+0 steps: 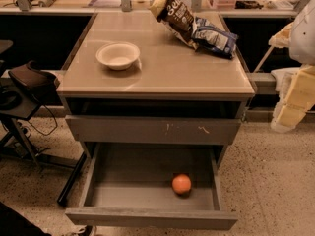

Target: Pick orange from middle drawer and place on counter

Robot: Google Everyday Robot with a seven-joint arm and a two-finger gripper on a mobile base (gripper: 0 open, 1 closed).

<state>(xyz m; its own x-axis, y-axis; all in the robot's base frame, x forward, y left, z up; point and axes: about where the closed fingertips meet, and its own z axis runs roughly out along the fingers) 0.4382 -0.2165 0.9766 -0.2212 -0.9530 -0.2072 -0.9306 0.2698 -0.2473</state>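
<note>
A round white bowl [118, 55] sits left on the glossy beige table [162, 77]. Below it, the grey metal drawer [128, 181] stands open. The orange [181, 184], small, smooth and round, rests on the drawer's flat floor, right of centre. Crinkled snack bags [197, 28] lie at the table's back right. Your pale, blocky gripper [290, 109] hangs far right, well apart from the fruit; it is open. The pick seems not begun: next, reach down into the drawer.

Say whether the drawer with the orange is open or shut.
Open: the drawer is pulled out, the orange lying on its bare floor. The pincer hangs at far right.
</note>
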